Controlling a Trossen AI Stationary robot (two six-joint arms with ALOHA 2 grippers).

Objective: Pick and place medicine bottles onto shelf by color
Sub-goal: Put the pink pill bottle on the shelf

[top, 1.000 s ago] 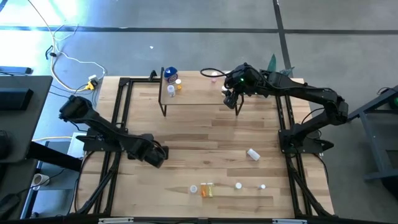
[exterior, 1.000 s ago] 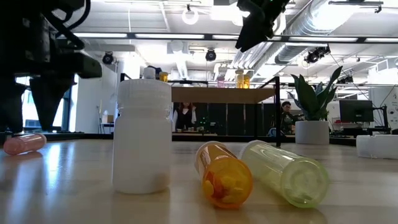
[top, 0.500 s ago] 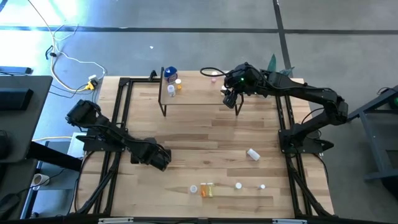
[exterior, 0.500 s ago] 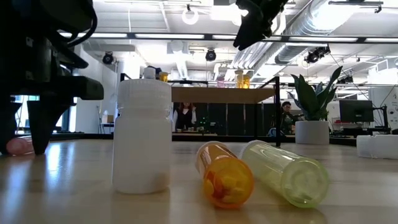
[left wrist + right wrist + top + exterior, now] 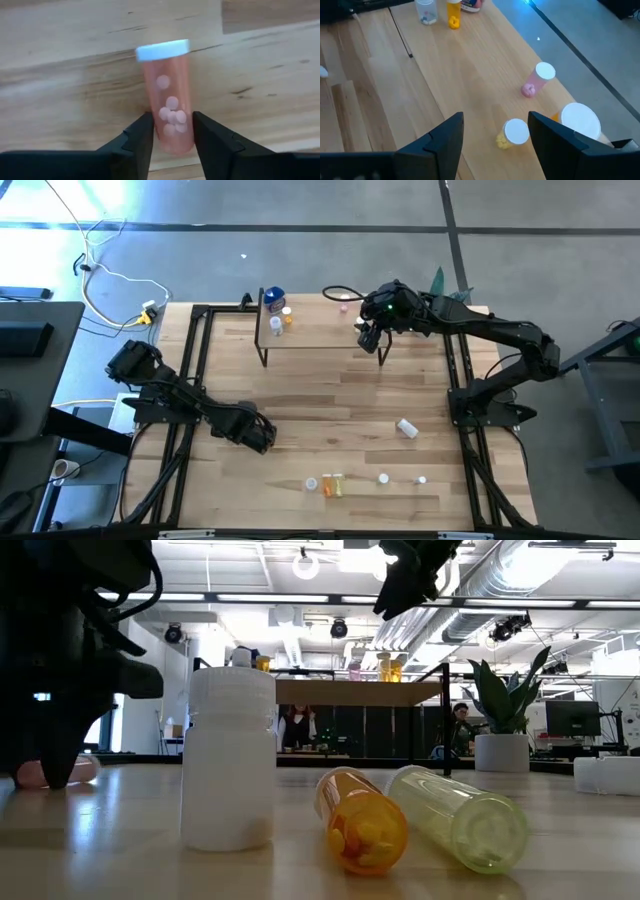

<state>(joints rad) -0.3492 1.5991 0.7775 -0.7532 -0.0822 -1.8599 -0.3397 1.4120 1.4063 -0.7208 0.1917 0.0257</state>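
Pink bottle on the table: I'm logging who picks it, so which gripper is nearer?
Left. The left gripper straddles the pink bottle; the right gripper hovers over the shelf.

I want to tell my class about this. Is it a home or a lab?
Most likely a robotics lab or workshop. A plain wooden table carries a dark robot arm on each side, exposed ducts and strip lights hang from the ceiling, and computer monitors stand behind.

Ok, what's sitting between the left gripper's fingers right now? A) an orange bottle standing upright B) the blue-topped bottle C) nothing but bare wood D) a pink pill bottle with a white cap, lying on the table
D: the left wrist view shows the pink pill bottle lying flat on the table, its lower body between the left gripper's fingers.
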